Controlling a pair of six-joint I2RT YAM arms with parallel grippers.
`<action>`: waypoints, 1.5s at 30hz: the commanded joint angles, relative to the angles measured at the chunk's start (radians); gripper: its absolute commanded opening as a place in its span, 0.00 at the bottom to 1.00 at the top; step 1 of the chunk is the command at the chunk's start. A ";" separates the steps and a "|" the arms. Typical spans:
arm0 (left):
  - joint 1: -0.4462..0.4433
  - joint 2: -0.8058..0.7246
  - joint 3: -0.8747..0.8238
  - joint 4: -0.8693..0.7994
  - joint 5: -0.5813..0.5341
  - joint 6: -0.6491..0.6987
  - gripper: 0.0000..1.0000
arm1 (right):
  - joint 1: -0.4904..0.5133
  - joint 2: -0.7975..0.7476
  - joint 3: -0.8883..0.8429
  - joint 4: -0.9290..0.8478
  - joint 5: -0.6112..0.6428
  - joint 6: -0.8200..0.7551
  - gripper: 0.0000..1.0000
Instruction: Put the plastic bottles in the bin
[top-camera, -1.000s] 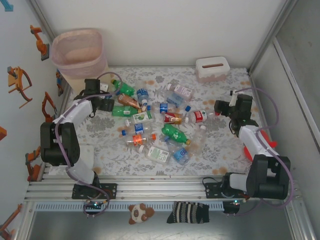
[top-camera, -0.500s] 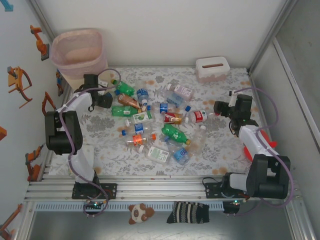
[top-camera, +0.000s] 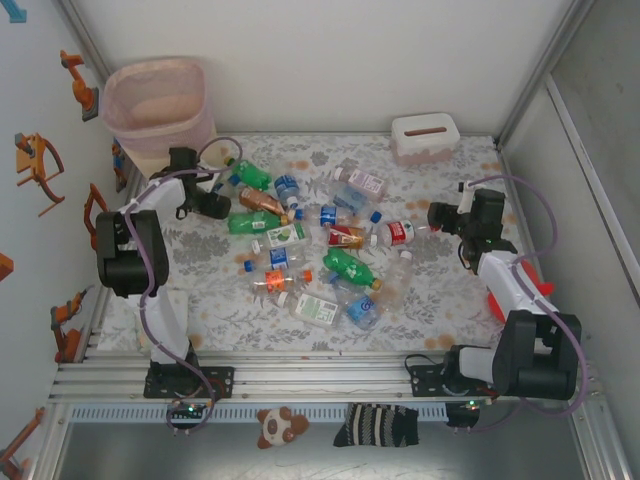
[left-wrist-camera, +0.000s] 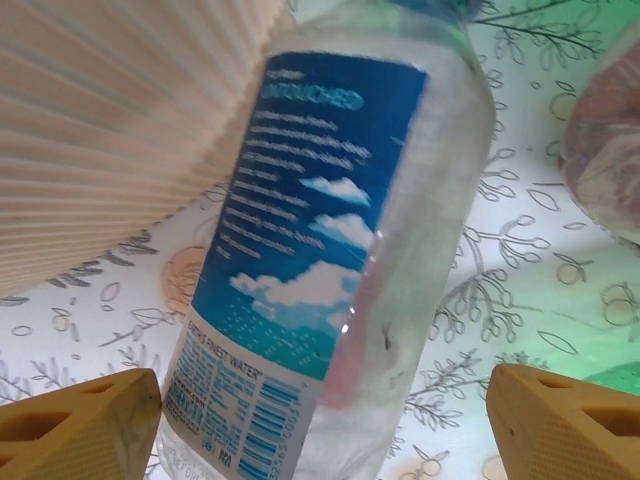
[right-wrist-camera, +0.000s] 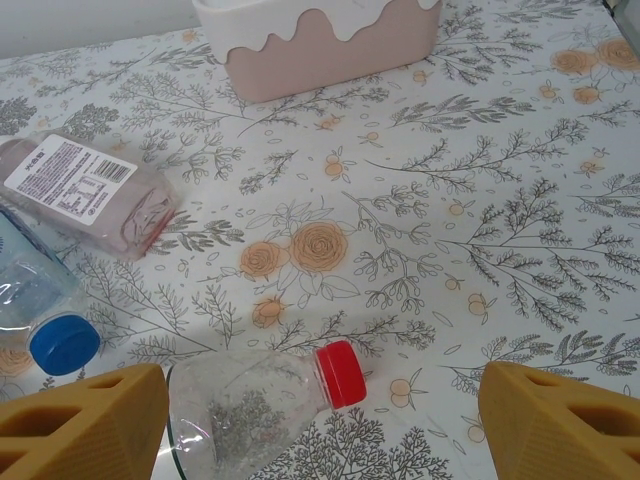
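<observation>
Now, jaws spread wide on both arms.
Left gripper (left-wrist-camera: 320, 412) straddles a blue-labelled water bottle (left-wrist-camera: 330, 250); a red-capped clear bottle (right-wrist-camera: 250, 405) lies just ahead of the right gripper (right-wrist-camera: 320, 412).

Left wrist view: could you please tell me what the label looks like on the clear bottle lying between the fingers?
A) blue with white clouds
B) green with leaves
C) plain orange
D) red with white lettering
A: the clear bottle framed by the left gripper carries a blue label printed with white clouds and pale text.
</observation>
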 joint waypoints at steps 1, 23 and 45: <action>-0.014 0.019 0.024 -0.046 0.040 0.023 0.83 | -0.001 -0.011 0.012 0.008 -0.008 -0.014 0.80; -0.046 0.066 0.063 -0.055 0.049 -0.019 0.74 | 0.000 -0.040 0.012 0.004 -0.004 -0.009 0.80; -0.066 -0.256 -0.015 -0.034 0.114 -0.079 0.51 | -0.001 -0.072 0.010 -0.008 0.003 -0.007 0.80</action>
